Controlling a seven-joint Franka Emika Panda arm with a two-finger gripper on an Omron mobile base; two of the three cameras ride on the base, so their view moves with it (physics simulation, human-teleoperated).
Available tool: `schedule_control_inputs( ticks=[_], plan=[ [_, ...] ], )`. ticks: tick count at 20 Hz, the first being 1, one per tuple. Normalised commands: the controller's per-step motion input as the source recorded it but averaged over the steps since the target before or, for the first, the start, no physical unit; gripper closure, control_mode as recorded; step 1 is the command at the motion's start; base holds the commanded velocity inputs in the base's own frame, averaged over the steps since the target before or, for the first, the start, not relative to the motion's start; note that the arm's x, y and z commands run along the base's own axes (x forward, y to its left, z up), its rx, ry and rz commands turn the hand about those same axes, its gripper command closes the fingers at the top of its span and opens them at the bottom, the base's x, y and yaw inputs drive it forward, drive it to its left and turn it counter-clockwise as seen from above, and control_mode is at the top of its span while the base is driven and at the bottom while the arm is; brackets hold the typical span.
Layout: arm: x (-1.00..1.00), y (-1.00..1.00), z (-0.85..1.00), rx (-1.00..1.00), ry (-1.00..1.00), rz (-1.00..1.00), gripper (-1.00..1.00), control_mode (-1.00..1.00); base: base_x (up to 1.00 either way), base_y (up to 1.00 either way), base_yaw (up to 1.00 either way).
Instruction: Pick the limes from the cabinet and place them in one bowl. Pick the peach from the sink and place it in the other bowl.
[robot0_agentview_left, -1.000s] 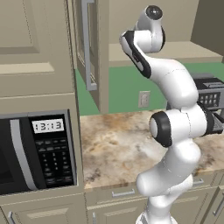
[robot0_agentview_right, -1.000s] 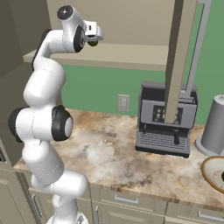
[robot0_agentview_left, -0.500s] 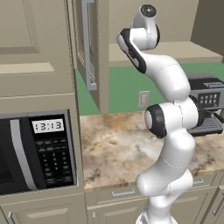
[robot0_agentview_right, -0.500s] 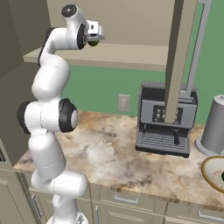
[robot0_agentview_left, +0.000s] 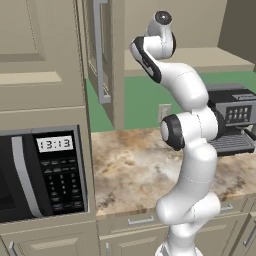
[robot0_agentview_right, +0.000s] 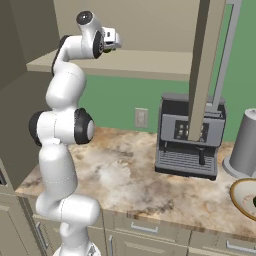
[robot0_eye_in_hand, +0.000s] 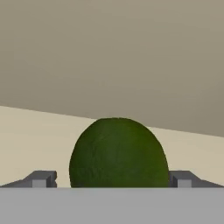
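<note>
Lime between pincer tips; shelf beneath.

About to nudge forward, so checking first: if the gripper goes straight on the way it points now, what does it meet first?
The lime, most likely. In the hand view it sits on the cabinet shelf, centred between the fingers. The beige back wall lies beyond it. How far off the lime is cannot be told.

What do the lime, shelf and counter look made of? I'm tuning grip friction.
The lime: matte, finely mottled green rind, probably slightly rough. The shelf: flat beige, maybe painted board; no grain. The counter: veined tan stone look, seemingly polished.
</note>
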Motion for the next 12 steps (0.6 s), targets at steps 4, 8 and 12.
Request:
schedule_control_inputs(
  ticks=[4,8,12],
  plan=[
    [0.37,0.0,-0.17,0.0,0.0,0.0,1.0,-1.0,0.0,0.0,0.0],
    [0.11,0.0,-0.22,0.0,0.0,0.0,1.0,-1.0,0.0,0.0,0.0],
    [-0.02,-0.02,-0.17,0.03,-0.07,-0.01,1.0,-1.0,0.0,0.0,0.0]
  ],
)
